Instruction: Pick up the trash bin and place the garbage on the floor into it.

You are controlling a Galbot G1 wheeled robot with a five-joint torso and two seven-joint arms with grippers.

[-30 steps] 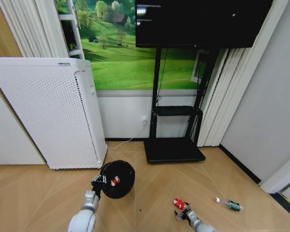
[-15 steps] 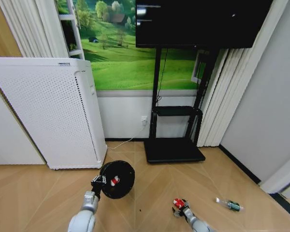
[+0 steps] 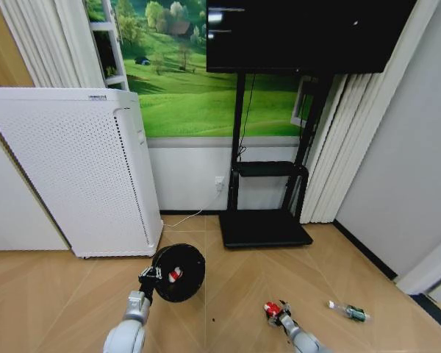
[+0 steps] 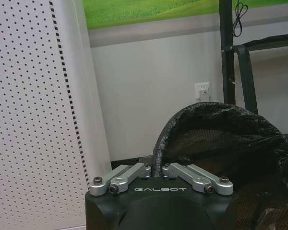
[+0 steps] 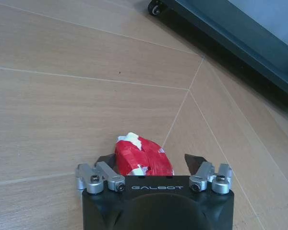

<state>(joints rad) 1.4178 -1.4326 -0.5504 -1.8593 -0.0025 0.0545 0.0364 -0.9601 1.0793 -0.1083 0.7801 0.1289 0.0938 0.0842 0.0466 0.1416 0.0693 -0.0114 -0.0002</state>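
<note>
- The right gripper (image 5: 149, 165) is seen low over the wooden floor (image 5: 62, 86), its jaws spread wide on either side of a red wrapper piece (image 5: 141, 158) with white patches.
- In the right wrist view the wrapper lies between the two fingertips (image 5: 196, 160); whether either pad touches it cannot be told, and the wrapper rests on the floor.
- In the head view the same gripper (image 3: 278, 315) is found at the wrapper (image 3: 272, 310), with the right arm reaching in from the lower edge.
- Off to the right side of that gripper, well apart, a small clear bottle (image 3: 349, 312) with a white cap and a green label is laid on its side on the floor.
- Beyond the right gripper, the dark base of the TV stand (image 5: 240, 33) is seen standing on a caster.
- The left gripper (image 4: 156, 167) is closed on the rim of the trash bin (image 4: 221, 139), the black mesh edge being pinched between its jaws.
- In the head view the bin (image 3: 179, 272) is held tilted by the left gripper (image 3: 150, 277), its mouth turned towards the camera, and a red-and-white wrapper piece (image 3: 175, 275) is seen inside it.
- Just beyond the left gripper and to its left, the tall white perforated appliance (image 3: 73, 169) is stood against the wall, with a wall socket (image 4: 202, 90) beside it.
</note>
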